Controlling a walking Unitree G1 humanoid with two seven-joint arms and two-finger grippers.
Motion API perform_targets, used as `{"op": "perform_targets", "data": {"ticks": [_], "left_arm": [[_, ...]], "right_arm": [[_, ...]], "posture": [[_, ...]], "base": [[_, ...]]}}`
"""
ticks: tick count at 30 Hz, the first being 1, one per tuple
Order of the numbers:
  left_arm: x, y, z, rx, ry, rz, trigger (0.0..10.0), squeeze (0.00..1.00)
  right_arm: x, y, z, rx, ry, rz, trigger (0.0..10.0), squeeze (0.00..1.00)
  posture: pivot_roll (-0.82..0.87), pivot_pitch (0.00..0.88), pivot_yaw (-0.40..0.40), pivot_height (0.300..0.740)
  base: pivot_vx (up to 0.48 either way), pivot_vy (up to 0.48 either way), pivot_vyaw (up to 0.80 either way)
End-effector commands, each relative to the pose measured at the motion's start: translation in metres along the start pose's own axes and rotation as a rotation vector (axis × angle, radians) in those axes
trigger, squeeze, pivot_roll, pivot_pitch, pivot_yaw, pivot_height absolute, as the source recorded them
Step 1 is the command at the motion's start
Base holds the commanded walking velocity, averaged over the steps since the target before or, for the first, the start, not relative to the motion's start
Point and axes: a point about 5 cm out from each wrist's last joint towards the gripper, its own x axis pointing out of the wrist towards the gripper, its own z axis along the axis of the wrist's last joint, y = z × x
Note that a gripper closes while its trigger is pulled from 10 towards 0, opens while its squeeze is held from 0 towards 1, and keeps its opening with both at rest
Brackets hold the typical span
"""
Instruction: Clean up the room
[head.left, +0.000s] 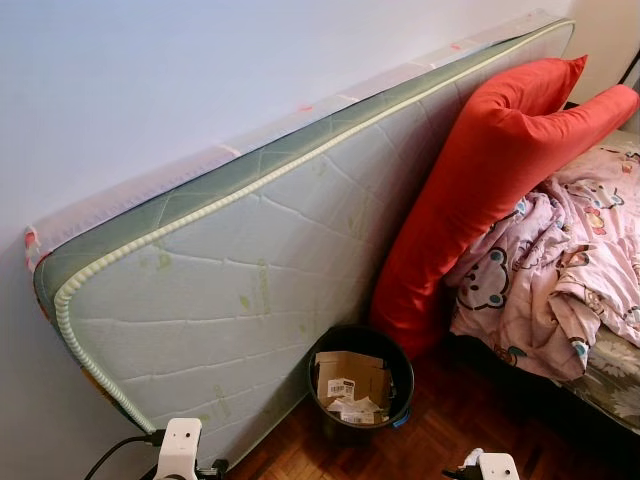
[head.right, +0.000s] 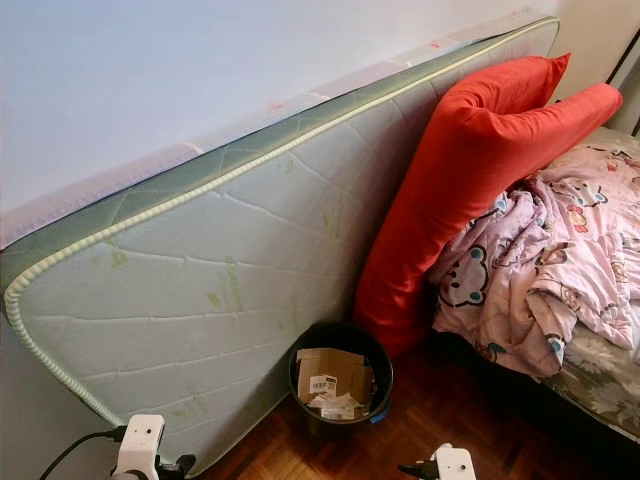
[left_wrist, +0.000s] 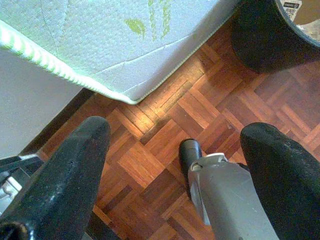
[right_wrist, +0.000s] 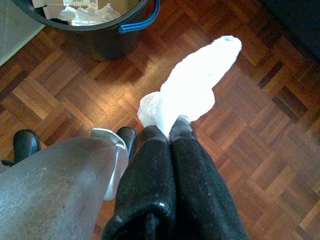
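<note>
The right hand (right_wrist: 170, 127) is closed on a crumpled white tissue (right_wrist: 192, 87), its 2 black fingers (right_wrist: 150, 170) pressed together with the paper pinched at their tips. The tissue sticks out beyond the fingertips above the parquet floor (right_wrist: 260, 150), near a black bin (right_wrist: 100, 37) with a blue handle (right_wrist: 142, 20). The left hand (left_wrist: 175, 145) hangs with its 2 fingers spread wide apart and nothing between them, above the same floor and just beside the lower corner of a mattress (head.left: 250, 270).

From the head camera, the mattress stands on its long edge, leaning against a pale wall (head.left: 150, 80). The bin (head.left: 360, 385) stands on the floor right at the mattress's lower edge and holds pieces of cardboard (head.left: 350, 375) and scraps of paper. A long red pillow (head.left: 480, 180) leans against the mattress just beside the bin, its upper end resting over a bed (head.left: 610, 380). A rumpled pink blanket (head.left: 560, 260) printed with cartoon animals lies heaped on the bed and hangs over its side.
</note>
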Motion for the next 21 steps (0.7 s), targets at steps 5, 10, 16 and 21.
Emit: {"op": "perform_targets", "data": {"ticks": [5, 10, 16, 21], "left_arm": [[-0.0003, -0.0014, -0.0043, 0.002, 0.029, -0.015, 10.0, 0.00], [-0.0003, -0.0013, -0.0042, 0.006, 0.030, -0.018, 10.0, 0.00], [-0.0003, -0.0013, -0.0044, 0.009, 0.031, -0.021, 10.0, 0.00], [-0.0004, -0.0013, -0.0044, 0.010, 0.031, -0.023, 10.0, 0.00]], "right_arm": [[-0.0007, -0.0028, -0.0011, 0.005, 0.005, -0.008, 10.0, 0.00], [-0.0006, -0.0025, -0.0006, -0.012, 0.004, -0.001, 10.0, 0.00], [-0.0007, -0.0023, -0.0005, -0.007, 0.000, 0.000, 10.0, 0.00], [-0.0007, -0.0022, -0.0011, 0.010, 0.001, -0.001, 10.0, 0.00]], "posture": [[0.02, 0.000, -0.058, 0.709], [0.02, 0.000, -0.058, 0.709], [0.02, 0.000, -0.059, 0.709], [0.02, 0.000, -0.059, 0.709]], "base": [[0.000, 0.000, 0.00], [0.000, 0.000, 0.00], [0.040, 0.000, 0.63], [0.240, 0.000, 0.19]]}}
